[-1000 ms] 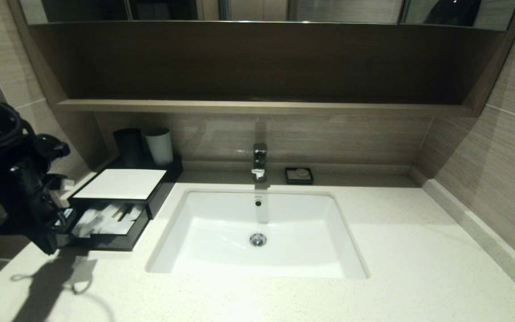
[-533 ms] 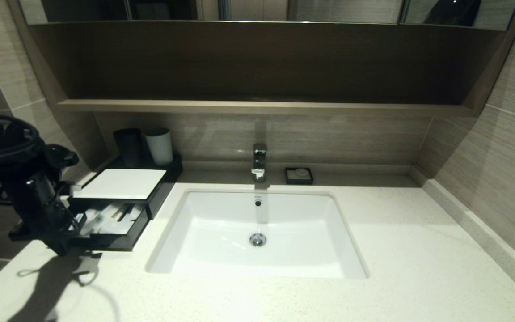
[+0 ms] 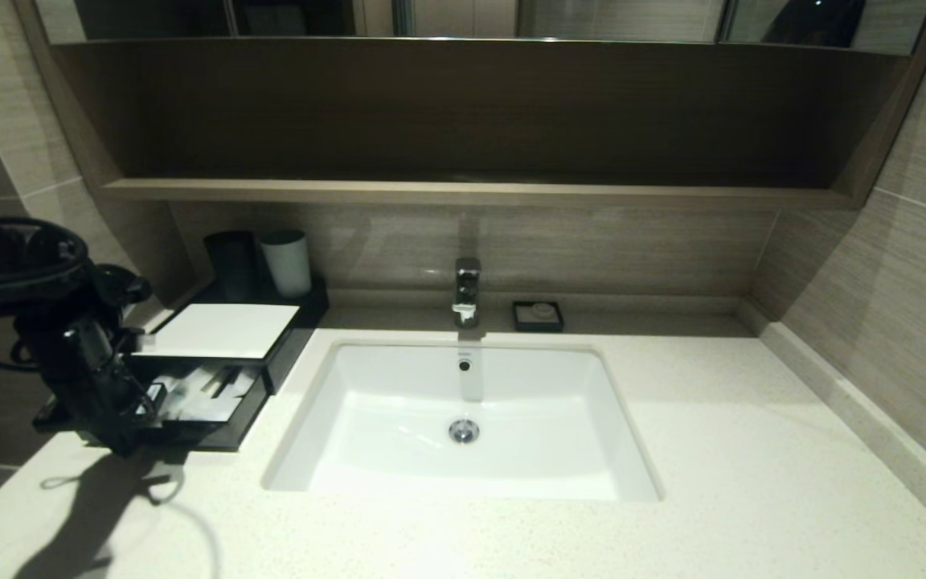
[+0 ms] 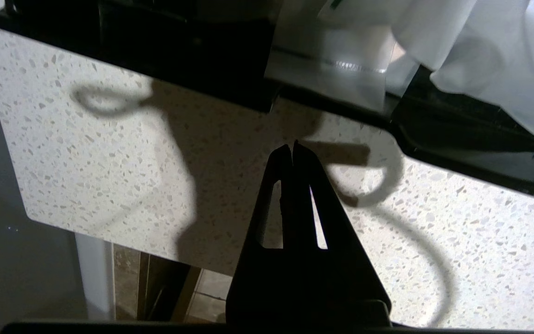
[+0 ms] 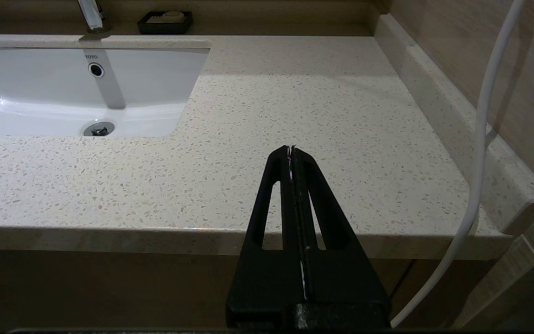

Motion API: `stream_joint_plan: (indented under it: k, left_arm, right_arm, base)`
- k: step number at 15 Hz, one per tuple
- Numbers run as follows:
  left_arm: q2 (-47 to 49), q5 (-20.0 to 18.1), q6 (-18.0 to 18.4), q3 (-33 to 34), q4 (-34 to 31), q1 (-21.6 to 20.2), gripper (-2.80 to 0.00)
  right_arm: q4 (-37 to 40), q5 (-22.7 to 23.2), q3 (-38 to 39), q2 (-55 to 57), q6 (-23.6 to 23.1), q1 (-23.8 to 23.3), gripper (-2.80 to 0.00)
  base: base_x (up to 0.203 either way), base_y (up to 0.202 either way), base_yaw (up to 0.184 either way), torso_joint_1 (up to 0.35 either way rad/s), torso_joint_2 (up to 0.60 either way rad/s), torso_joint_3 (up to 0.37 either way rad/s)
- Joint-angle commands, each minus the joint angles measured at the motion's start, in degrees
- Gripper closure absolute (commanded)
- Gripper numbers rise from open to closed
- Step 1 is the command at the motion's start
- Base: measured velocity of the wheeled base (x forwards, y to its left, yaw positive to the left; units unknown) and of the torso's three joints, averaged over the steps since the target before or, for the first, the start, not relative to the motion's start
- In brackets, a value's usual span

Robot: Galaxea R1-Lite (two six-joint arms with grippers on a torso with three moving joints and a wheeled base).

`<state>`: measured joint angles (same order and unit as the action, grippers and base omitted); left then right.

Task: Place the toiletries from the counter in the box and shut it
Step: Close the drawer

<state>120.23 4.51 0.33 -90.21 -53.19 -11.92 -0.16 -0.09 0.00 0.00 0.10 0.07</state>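
Toiletries (image 3: 198, 394), slim packets in clear and whitish plastic wrap, seen lying in pulled-out front drawer of low black rectangular box (image 3: 218, 331) with white top panel, at left rear of off-white speckled stone table (image 3: 712, 450). One packet end draped over drawer's front edge in left wrist view. Left pincer (image 4: 293, 147) pressed fully together, nothing held, positioned just in front of drawer edge above table. Right pincer (image 5: 291, 149) likewise closed on nothing, parked off table's front edge. White rectangular sink (image 3: 463, 418) noted to box's right.
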Motion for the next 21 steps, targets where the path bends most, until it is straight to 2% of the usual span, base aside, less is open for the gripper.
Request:
stream_joint_plan:
  k: [1, 21]
  left_arm:
    - [0.88, 0.06, 0.02, -0.23, 0.87, 0.06, 0.0]
    - [3.34, -0.03, -1.3, -4.8, 2.77, 0.67, 0.0]
  right_arm:
    - [-0.02, 0.0, 0.09, -0.09, -0.01, 0.01, 0.0]
    - [-0.02, 0.0, 0.09, -0.06, -0.01, 0.01, 0.0]
  base:
    - [0.0, 0.0, 0.0, 0.0, 0.0, 0.0]
    - [0.0, 0.0, 0.0, 0.0, 0.0, 0.0]
